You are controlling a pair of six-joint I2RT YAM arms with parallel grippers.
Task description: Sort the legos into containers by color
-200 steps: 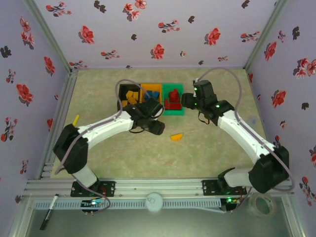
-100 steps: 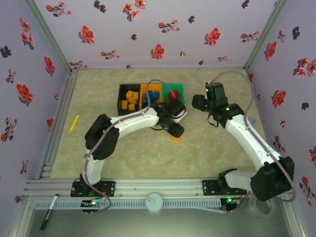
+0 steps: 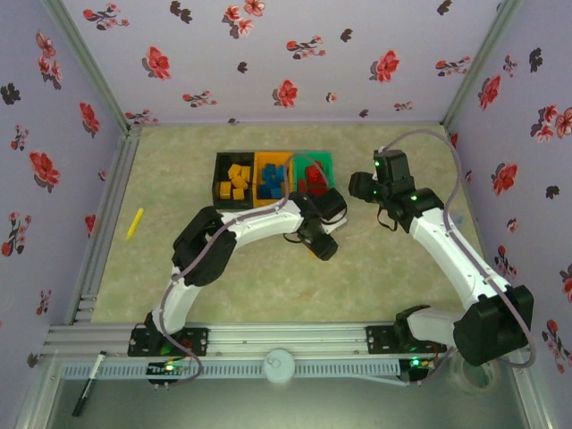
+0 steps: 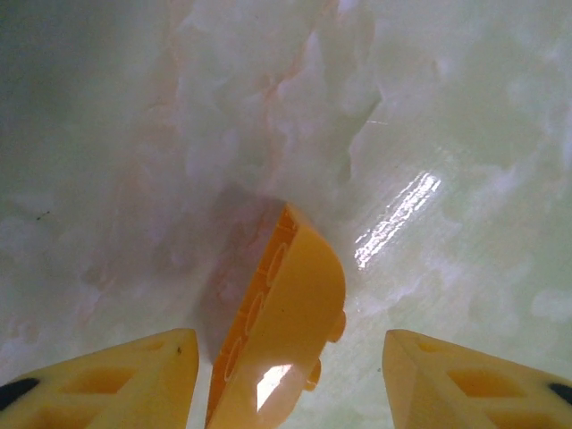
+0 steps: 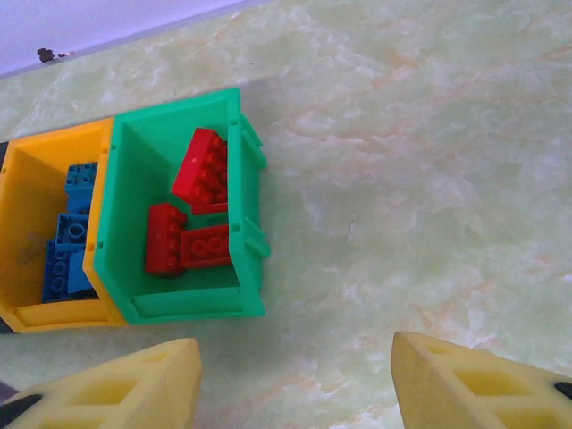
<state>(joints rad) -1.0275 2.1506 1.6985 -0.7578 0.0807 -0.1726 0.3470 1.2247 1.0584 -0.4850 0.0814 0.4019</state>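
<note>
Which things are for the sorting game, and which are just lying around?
Job: red plastic bricks, blue plastic bricks, yellow plastic bricks, loose curved yellow-orange brick, black plastic bin, orange plastic bin, green plastic bin.
Lying about: thin yellow stick, black marker pen, clear tape roll.

Your worktop (image 3: 384,277) is a pale green marbled sheet, glossy enough to throw a bright glare in the left wrist view. Three joined containers stand on it toward the far side, in a row from left to right: the black bin (image 3: 217,191), the orange bin (image 3: 257,164) and the green bin (image 3: 327,162). A thin yellow stick (image 3: 134,223) lies well apart from them, near the left edge. One yellow-orange brick (image 4: 286,313) rests loose on the bare surface, tipped on its side, studs pointing right.
</note>
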